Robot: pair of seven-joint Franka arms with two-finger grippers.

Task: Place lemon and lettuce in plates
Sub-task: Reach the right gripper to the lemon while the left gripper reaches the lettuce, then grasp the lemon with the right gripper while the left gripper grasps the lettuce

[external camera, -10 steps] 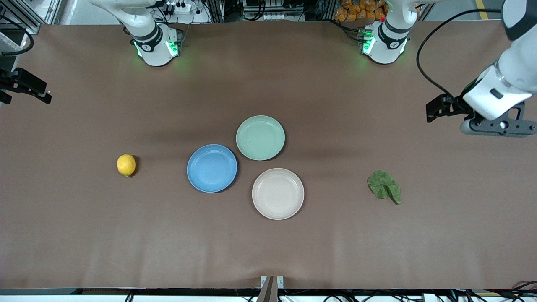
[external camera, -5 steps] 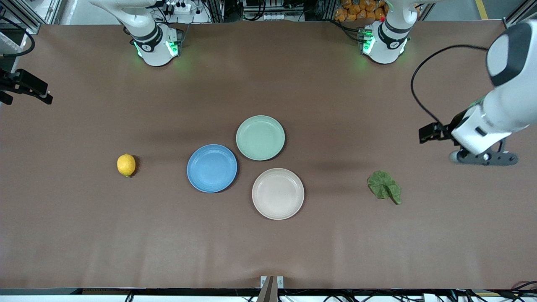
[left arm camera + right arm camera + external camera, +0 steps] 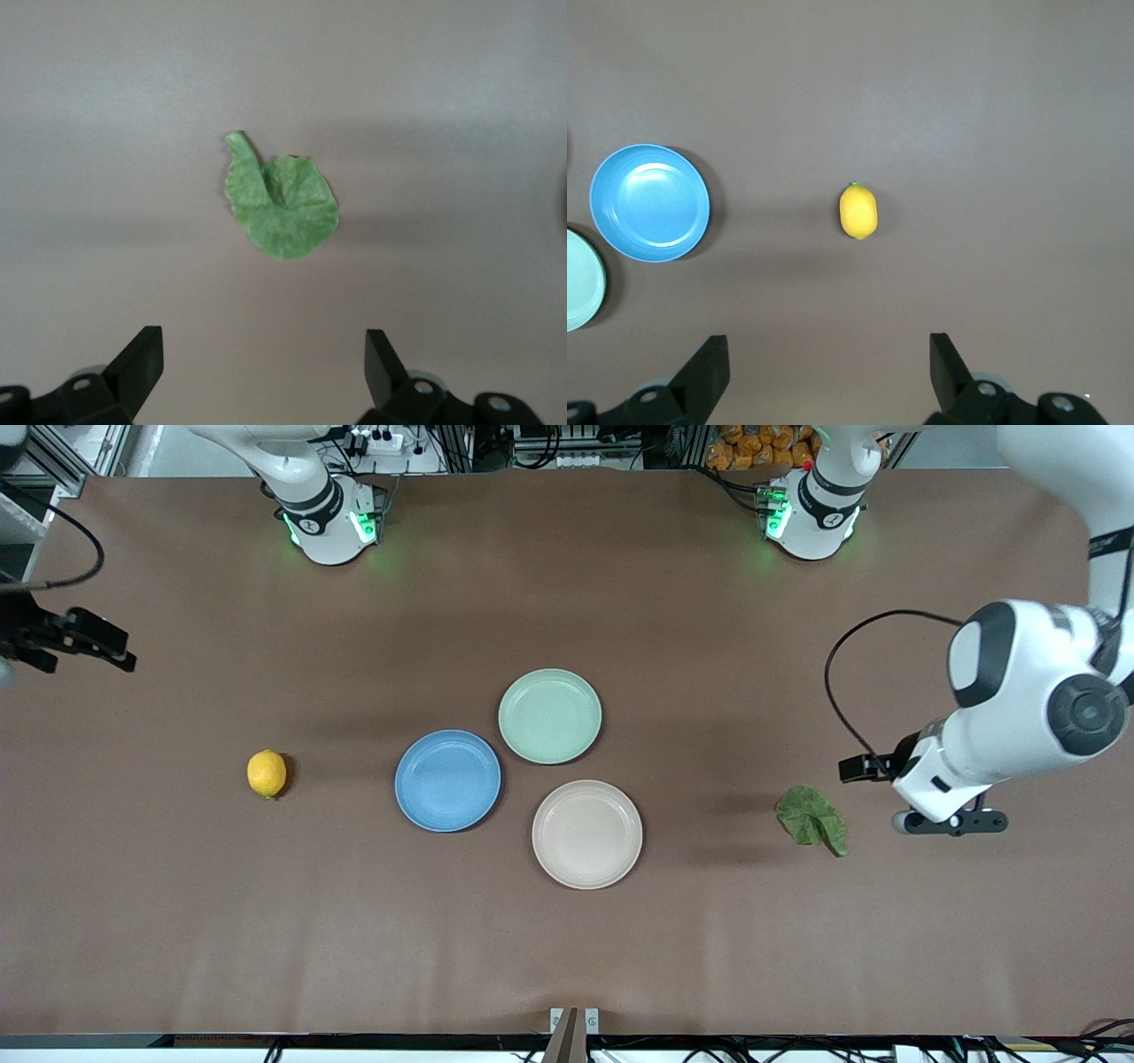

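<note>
The yellow lemon [image 3: 267, 773] lies on the table toward the right arm's end; it also shows in the right wrist view [image 3: 858, 211]. The dark-green lettuce [image 3: 811, 815] lies flat toward the left arm's end and shows in the left wrist view [image 3: 282, 199]. The blue plate [image 3: 447, 780] and the beige plate [image 3: 586, 833] sit empty mid-table. My left gripper [image 3: 948, 822] is open and empty, in the air beside the lettuce toward the left arm's end. My right gripper [image 3: 828, 354] is open and empty, high over the table's right-arm end, apart from the lemon.
A pale green plate [image 3: 549, 716] sits empty, close to the blue and beige plates, farther from the front camera than both. The blue plate [image 3: 649, 203] also shows in the right wrist view. The brown table [image 3: 177, 921] runs wide around them.
My left arm has swung down and inward, and its gripper now hangs close beside the lettuce. My right arm has shifted slightly inward. Lemon, lettuce and plates have not moved.
</note>
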